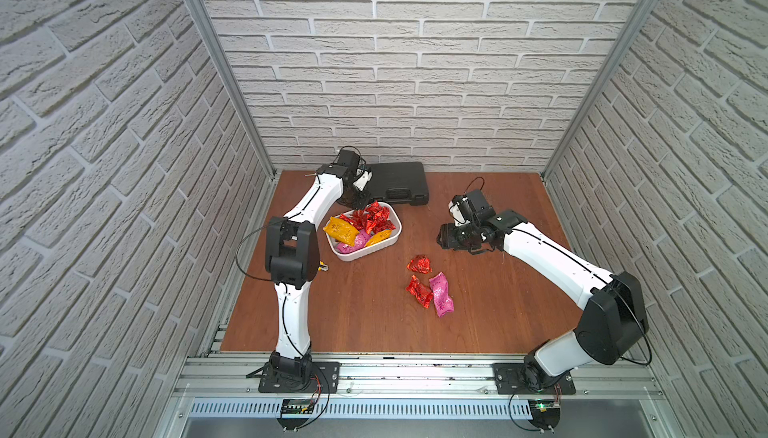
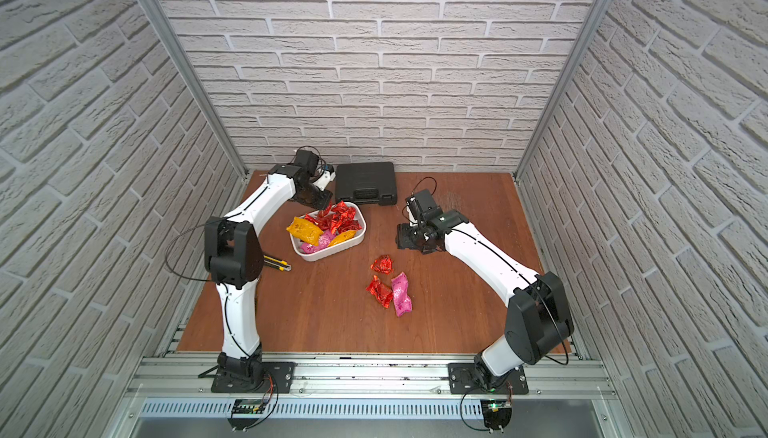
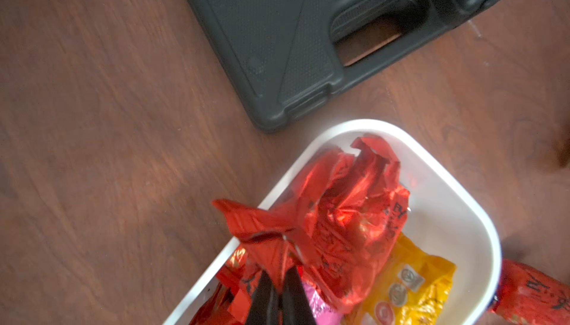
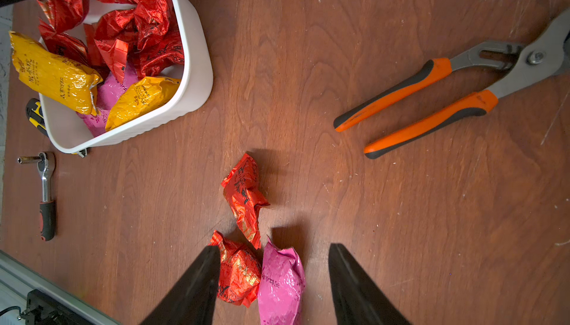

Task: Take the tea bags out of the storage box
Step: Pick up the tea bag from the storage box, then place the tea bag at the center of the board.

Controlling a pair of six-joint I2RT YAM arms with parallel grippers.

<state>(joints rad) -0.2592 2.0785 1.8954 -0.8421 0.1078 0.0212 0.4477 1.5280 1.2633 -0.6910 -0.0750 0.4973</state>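
The white storage box [image 1: 395, 233] [image 2: 360, 233] stands left of the table's middle. In it lie several red tea bags [image 1: 376, 217], two yellow ones [image 1: 340, 230] and pink ones [image 4: 115, 87]. My left gripper [image 3: 279, 277] [image 1: 360, 204] is at the box's far left end, shut on a crinkled red tea bag [image 3: 265, 243] that reaches over the rim [image 3: 462, 198]. Two red tea bags [image 1: 419, 264] [image 4: 239, 272] and a pink one [image 1: 441, 293] [image 4: 280, 280] lie on the table. My right gripper [image 4: 274, 245] [image 1: 445, 237] hovers open behind them, holding nothing.
A black hard case [image 1: 399, 188] [image 3: 308, 39] lies behind the box at the back wall. Orange-handled pliers [image 4: 431, 98] rest under the right arm. A ratchet [image 4: 46, 197] and a yellow-black utility knife [image 2: 276, 264] lie left of the box.
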